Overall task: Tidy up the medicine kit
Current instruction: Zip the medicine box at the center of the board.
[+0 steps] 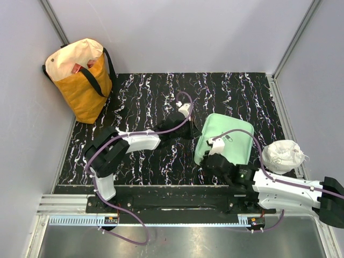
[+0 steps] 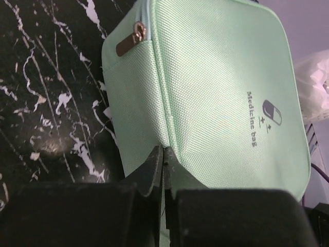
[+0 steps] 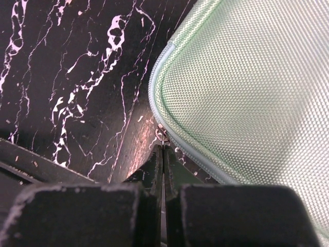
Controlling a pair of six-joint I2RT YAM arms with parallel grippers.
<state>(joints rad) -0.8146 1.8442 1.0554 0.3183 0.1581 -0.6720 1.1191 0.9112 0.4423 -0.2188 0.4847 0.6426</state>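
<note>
medicine kit (image 1: 226, 138) zipped shut, lying on desk (image 1: 145, 97) right of centre | left jaws closed, pinching its side seam | right jaws closed at zip pull (image 3: 161, 133) | looks soft, light fabric; best taken by pull

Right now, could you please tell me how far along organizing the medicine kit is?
Done: nothing visible; the medicine kit lies closed. In hand: the left gripper pinches its side seam, and the right gripper appears shut on a zipper pull at its corner. Left: unzipping it and arranging the inside.
</note>
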